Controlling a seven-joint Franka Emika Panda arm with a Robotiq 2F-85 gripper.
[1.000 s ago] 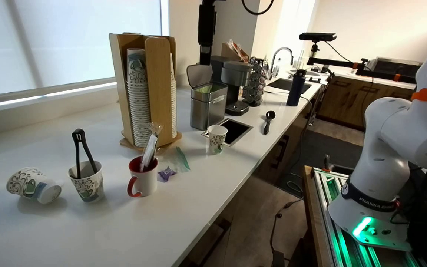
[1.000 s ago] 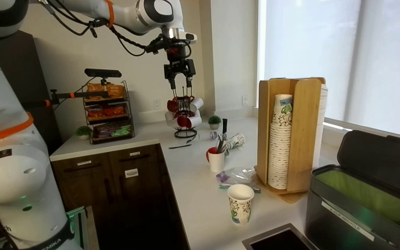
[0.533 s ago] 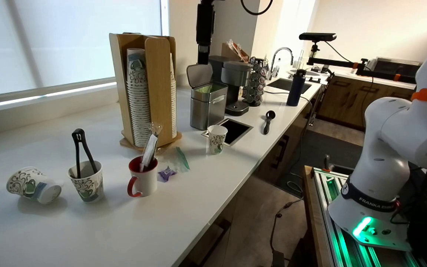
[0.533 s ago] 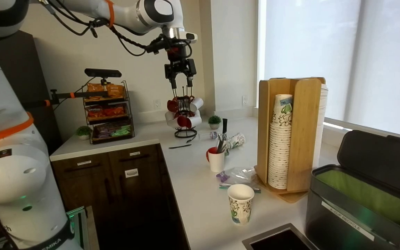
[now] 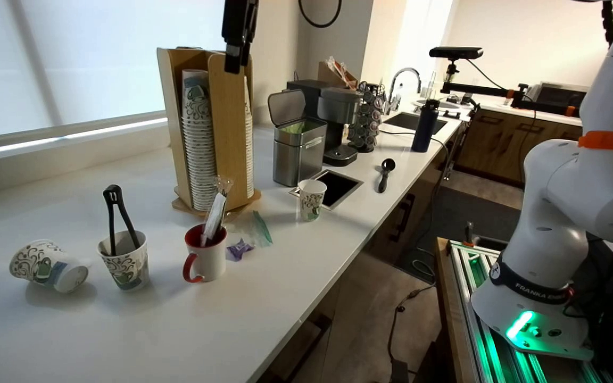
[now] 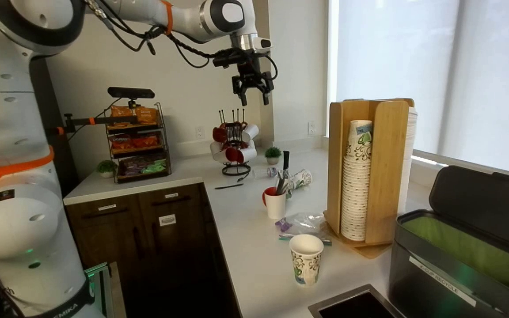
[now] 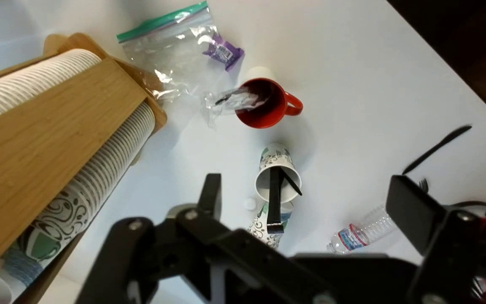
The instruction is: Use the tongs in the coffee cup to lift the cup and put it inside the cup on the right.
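High over the bench (image 6: 254,247), the fingers (image 6: 266,98) hang wide apart. In an exterior view, I see black tongs (image 5: 111,223) standing in a paper cup (image 5: 128,270), between a sideways cup (image 5: 46,265) on the left and a red-handled mug (image 5: 212,263); another upright cup (image 5: 312,203) stands farther right.

Black tongs (image 5: 110,223) stand bend-up in an upright white paper cup (image 5: 127,268) printed with dark scrolls, green and blue (the two prongs spread inside the rim); a matching cup (image 5: 47,266) lies on its side just beside, base toward the tongs, and a third cup (image 5: 311,201) stands upright, well apart
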